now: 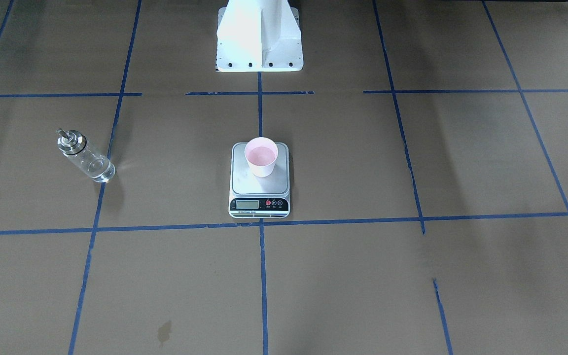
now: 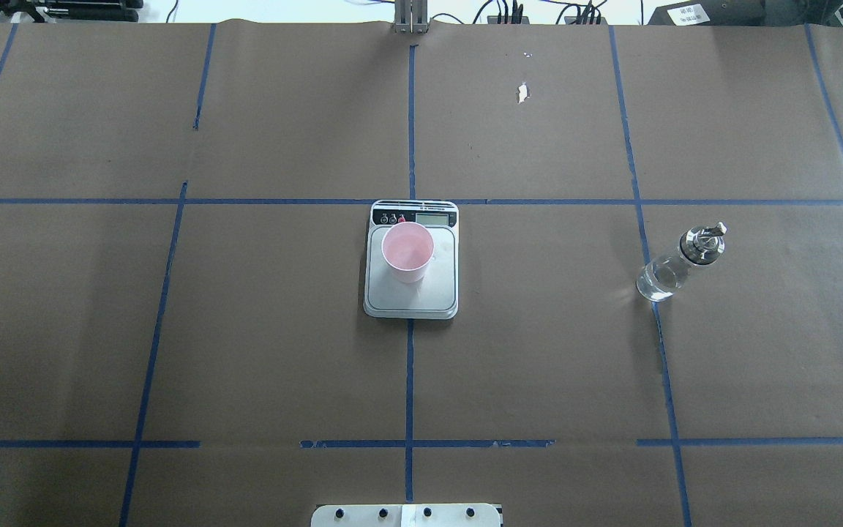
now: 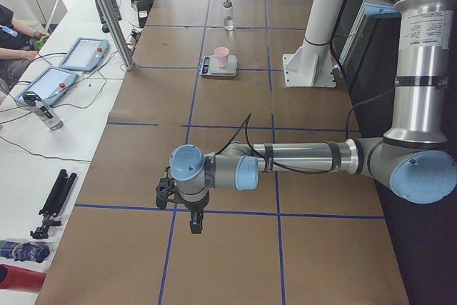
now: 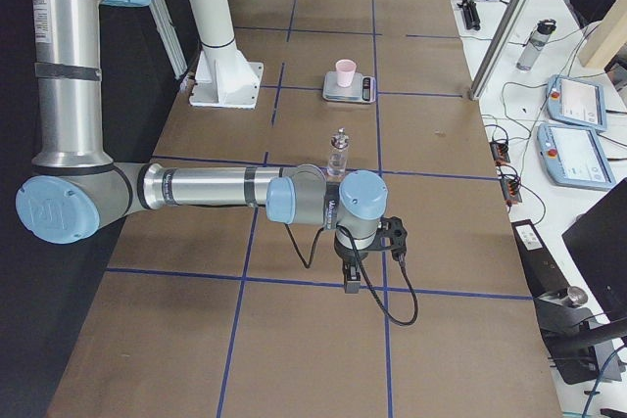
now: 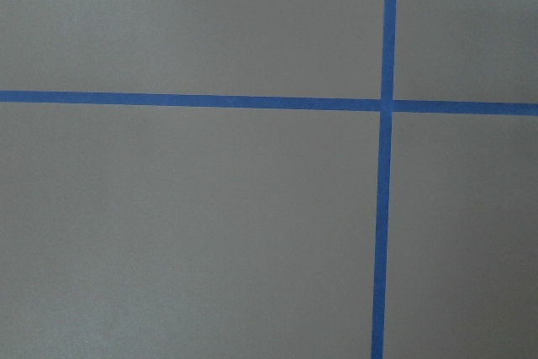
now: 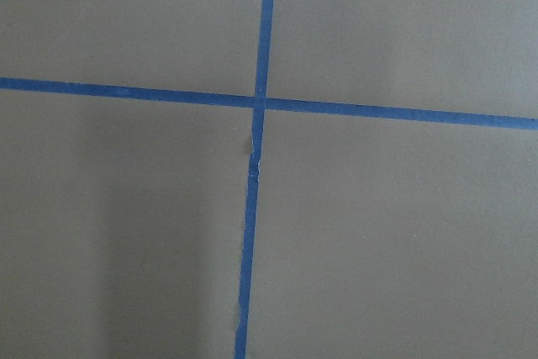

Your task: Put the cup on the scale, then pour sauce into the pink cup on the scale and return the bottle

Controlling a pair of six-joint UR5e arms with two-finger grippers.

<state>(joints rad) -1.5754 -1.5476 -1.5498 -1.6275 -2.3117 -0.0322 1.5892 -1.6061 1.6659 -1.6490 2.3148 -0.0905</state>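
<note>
brown paper [image 2: 538,351] | blue tape grid [image 2: 409,366] | two pendants [image 4: 578,102] on side bench [image 4: 578,212]

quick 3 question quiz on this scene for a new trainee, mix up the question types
1. True or false: the cup stands on the scale.
2. Pick one. The bottle is: A) lying on its side, B) upright and apart from the scale, C) held in a claw.
3. Fill the gap: seen from the scale, the bottle stands on the robot's ____ side.

Key: 1 true. 2 B. 3 right.
</note>
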